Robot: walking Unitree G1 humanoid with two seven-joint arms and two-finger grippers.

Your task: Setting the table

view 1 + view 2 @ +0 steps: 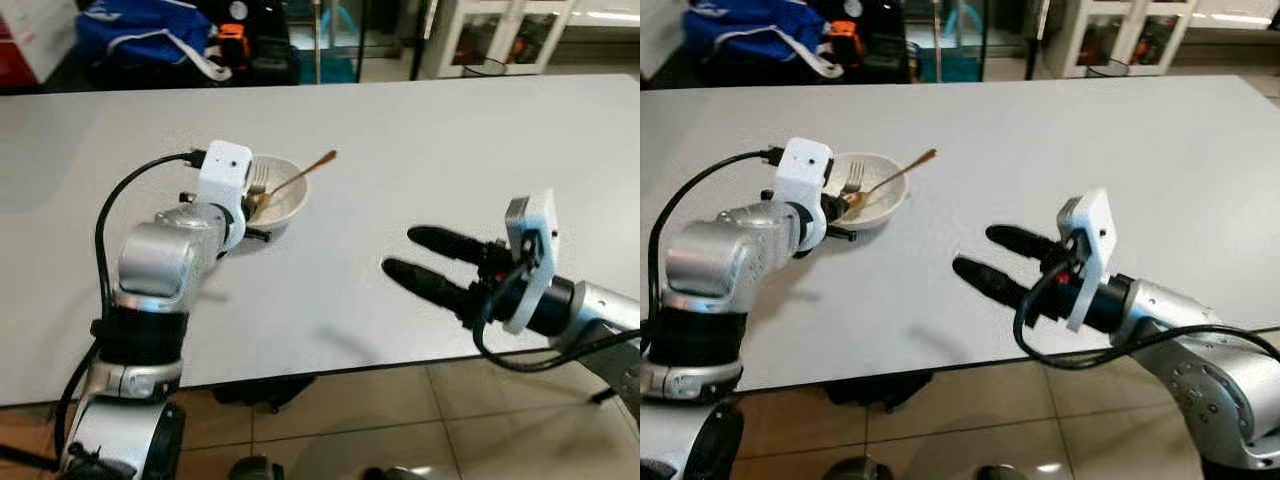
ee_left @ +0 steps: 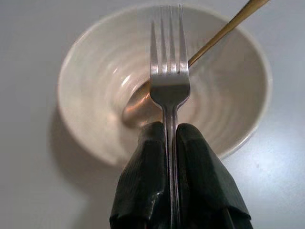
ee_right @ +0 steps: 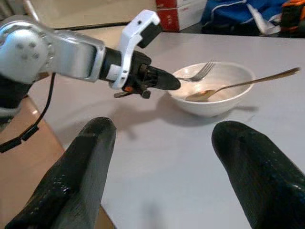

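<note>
A white ribbed bowl (image 1: 285,200) sits on the grey table (image 1: 420,140) left of centre. A gold spoon (image 1: 305,175) lies in it, its handle sticking out over the far right rim. My left gripper (image 2: 171,138) is shut on a silver fork (image 2: 169,71), whose tines reach over the bowl's inside. The fork (image 3: 198,74) also appears in the right wrist view, held at the bowl's rim. My right gripper (image 1: 405,255) hovers open over the table's near right part, well apart from the bowl, with nothing between its fingers.
The table's near edge (image 1: 330,370) runs just under my arms, with tiled floor below. Beyond the far edge lie a blue bag (image 1: 145,35), a red box (image 1: 25,40) and a white shelf unit (image 1: 500,30).
</note>
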